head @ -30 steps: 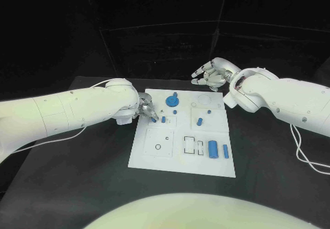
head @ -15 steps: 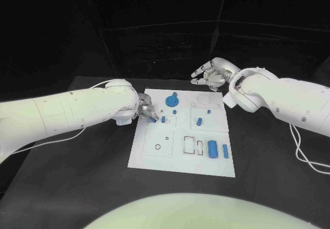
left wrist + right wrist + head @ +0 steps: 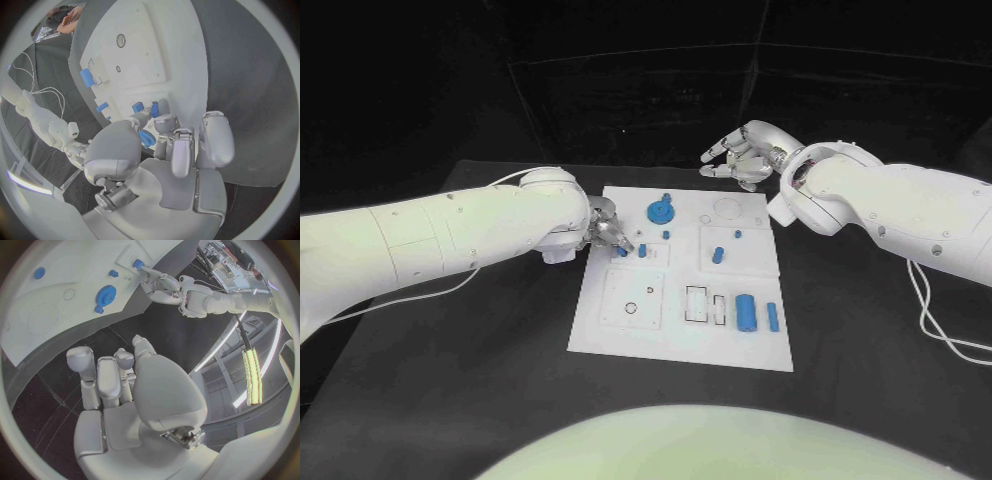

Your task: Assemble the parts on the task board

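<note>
While left hand point(image 3: 607, 232) touches task board point(image 3: 678, 338), right hand point(image 3: 744, 156) apart

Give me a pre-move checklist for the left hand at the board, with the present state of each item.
1. Left hand at the task board's left edge: ok.
2. Fingers on a small blue part: cannot tell whether it is gripped or only touched.
3. Right hand off the board, past its far edge, holding nothing: ok.
4. Blue gear standing on the board, apart from the left hand: ok.
5. Two blue cylinders lying loose near the right edge: not ok, unassembled.
</note>
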`<state>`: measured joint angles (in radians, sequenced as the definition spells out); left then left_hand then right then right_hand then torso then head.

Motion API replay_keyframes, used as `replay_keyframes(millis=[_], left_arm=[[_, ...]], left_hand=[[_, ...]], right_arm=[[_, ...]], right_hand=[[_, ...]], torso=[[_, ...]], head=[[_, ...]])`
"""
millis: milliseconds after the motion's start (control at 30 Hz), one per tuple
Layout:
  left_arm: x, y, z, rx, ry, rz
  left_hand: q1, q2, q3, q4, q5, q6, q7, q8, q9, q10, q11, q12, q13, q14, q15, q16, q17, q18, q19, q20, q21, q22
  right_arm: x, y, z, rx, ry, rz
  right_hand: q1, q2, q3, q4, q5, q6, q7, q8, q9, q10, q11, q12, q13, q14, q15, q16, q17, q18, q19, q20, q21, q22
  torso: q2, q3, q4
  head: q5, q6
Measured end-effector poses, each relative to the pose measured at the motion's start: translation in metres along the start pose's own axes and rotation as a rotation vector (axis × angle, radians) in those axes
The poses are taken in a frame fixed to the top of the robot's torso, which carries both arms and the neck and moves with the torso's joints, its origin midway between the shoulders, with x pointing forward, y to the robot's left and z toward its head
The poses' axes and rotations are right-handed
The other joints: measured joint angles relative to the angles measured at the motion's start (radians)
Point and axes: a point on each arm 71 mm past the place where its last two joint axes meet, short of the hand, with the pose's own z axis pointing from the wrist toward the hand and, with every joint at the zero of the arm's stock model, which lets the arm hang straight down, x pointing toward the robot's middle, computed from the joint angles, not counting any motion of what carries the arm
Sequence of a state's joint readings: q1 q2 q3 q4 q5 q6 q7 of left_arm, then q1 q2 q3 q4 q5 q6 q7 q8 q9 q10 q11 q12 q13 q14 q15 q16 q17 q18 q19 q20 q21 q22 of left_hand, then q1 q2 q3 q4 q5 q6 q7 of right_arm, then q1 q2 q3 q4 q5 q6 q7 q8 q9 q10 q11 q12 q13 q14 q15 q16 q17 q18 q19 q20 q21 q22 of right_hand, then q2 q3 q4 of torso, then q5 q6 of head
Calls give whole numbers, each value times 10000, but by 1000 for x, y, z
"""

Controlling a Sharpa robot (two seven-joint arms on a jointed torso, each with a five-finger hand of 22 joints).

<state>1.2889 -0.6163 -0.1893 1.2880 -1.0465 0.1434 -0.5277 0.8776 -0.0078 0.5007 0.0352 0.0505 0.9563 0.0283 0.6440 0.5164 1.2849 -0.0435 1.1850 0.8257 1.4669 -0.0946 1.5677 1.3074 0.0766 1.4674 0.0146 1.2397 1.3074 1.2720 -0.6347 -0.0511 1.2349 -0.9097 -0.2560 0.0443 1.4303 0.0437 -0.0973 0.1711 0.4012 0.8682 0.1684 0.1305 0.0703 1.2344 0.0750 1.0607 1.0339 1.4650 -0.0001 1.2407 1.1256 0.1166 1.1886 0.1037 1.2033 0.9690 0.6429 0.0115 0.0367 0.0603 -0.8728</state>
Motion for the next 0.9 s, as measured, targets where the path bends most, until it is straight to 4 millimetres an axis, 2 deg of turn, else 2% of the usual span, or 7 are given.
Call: replay_keyframes(millis=[900], left_arm=[[1, -1, -1, 65, -168, -88]], left_hand=[[-87, -92, -52, 51, -1, 33, -36, -1, -32, 52, 24, 39, 60, 0, 1, 0, 0, 0, 0, 1, 37, 0]], right_arm=[[0, -1, 0, 8, -7, -2]], right_hand=[[0, 0, 0, 0, 0, 0, 0, 0, 0, 0, 0, 0, 0, 0, 0, 0, 0, 1, 0, 0, 0, 0]], torso=[[1, -4, 2]], head=[[-20, 0]])
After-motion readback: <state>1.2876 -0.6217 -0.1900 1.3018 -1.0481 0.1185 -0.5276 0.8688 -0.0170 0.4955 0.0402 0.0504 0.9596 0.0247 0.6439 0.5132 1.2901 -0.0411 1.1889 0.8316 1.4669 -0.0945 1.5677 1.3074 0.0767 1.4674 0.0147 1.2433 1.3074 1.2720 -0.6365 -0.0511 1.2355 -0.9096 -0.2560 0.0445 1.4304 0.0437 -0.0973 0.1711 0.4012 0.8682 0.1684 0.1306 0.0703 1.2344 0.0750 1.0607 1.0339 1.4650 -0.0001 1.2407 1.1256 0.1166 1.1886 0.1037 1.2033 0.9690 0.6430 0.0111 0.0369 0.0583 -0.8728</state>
